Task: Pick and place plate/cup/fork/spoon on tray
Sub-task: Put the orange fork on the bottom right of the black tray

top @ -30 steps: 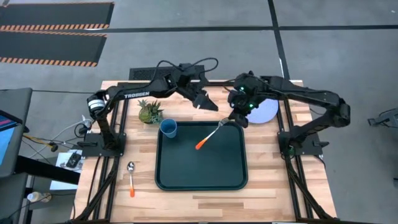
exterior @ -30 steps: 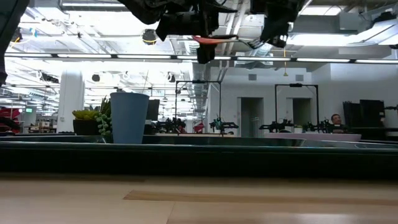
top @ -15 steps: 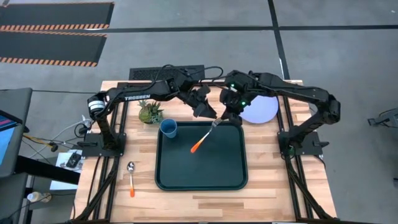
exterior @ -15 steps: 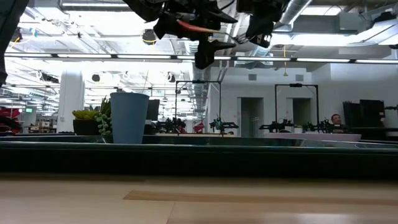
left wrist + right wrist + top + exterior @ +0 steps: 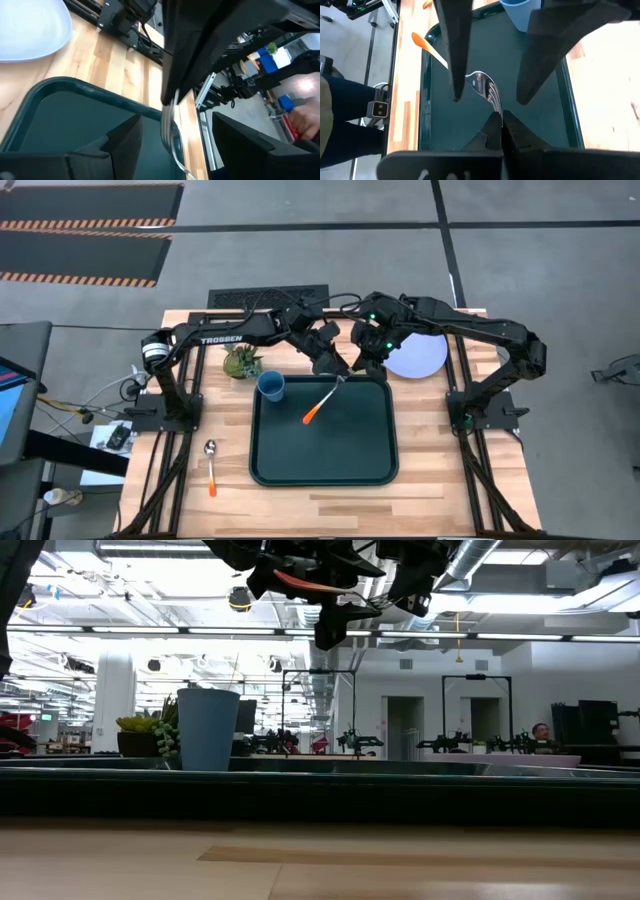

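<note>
My right gripper point(image 5: 362, 368) is shut on the fork point(image 5: 325, 400), which has silver tines and an orange handle, above the far edge of the dark green tray point(image 5: 380, 465). My left gripper point(image 5: 338, 368) is open right beside it. Its two fingers point(image 5: 127, 142) stand on either side of the fork's tines point(image 5: 167, 127) without touching them. The blue cup point(image 5: 270, 385) stands upright in the tray's far left corner. The lavender plate point(image 5: 420, 355) lies on the table by the tray's far right corner. The spoon point(image 5: 211, 465) lies on the table left of the tray. My right gripper pinches the fork's tine end point(image 5: 492, 102) between its two shut fingers, at their free ends. The fingers come slanting down from the table's far right, in line with the fork. The fork is lifted clear, its orange handle point(image 5: 422, 42) pointing out over the tray toward the near left.
A small green potted plant point(image 5: 240, 360) stands on the table just left of the cup. Most of the tray floor point(image 5: 330, 445) is bare. A person's leg and shoe point(image 5: 350, 105) show beside the table in the right wrist view.
My right gripper has carried the fork a little toward the table's left, still clear of the tray. My left gripper has come toward the right gripper and the near edge, and its open fingers now straddle the fork's tines.
</note>
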